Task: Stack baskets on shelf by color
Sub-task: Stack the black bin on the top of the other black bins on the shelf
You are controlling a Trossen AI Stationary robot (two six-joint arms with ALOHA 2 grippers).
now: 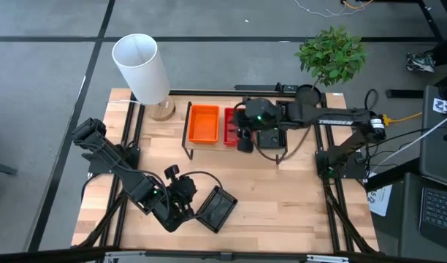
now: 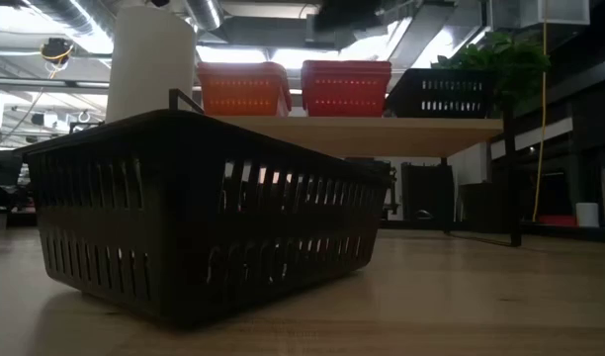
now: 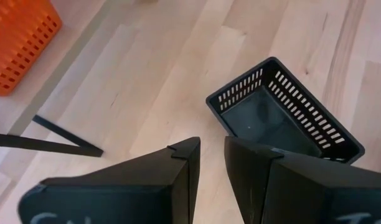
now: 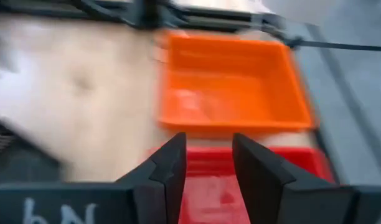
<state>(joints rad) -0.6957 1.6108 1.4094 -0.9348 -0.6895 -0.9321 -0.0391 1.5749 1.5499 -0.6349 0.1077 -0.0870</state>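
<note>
One black basket [image 1: 217, 208] was left loose on the tabletop, well apart from the shelf [image 2: 382, 130], where orange [image 1: 204, 123], red and black stacks were already lined up. The left gripper [image 3: 212, 171] was held just beside it, fingers parted, nothing grasped. The right gripper [image 4: 208, 171], also empty, was hung over the red stack [image 4: 240, 177]. A shallow rim pinch could probably let the basket tilt and slip.

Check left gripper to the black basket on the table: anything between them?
Nothing visible. The left gripper sits open just short of the black basket, with only bare tabletop in the gap. The right gripper is over the shelf, clear of it.
</note>
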